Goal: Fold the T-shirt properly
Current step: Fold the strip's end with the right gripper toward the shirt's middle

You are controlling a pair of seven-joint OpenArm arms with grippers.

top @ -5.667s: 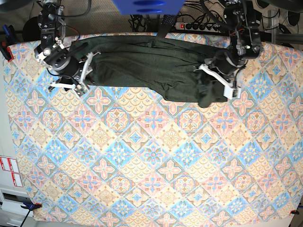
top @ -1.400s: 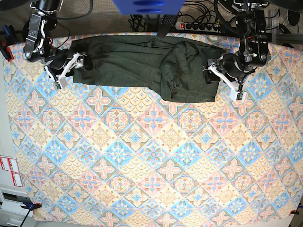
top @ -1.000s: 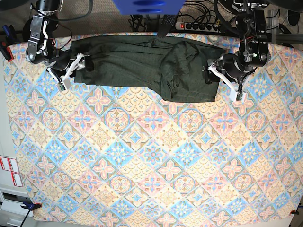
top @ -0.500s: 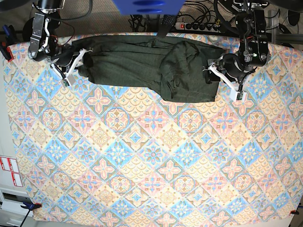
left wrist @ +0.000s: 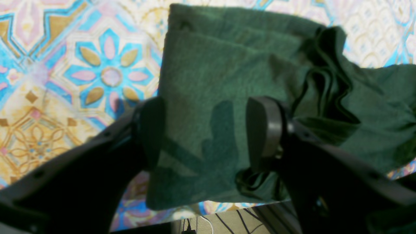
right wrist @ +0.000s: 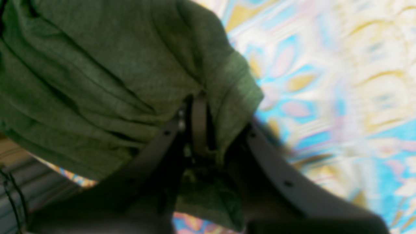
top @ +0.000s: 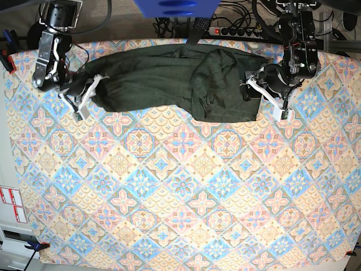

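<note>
The dark green T-shirt lies bunched in a long strip along the table's far edge, with a thicker folded heap at its right part. My right gripper, on the left of the base view, is shut on the shirt's left end. The blurred right wrist view shows fabric pinched in that gripper. My left gripper is at the shirt's right end. In the left wrist view it is open just above a flat folded corner of the shirt, holding nothing.
A patterned cloth covers the table. A power strip and cables lie behind the far edge, close to the shirt. A blue object hangs at top centre. A red clamp grips the left edge.
My right gripper has moved down close to the table, with the shirt's left end about where it was. The left arm and the shirt's right end have stayed put.
</note>
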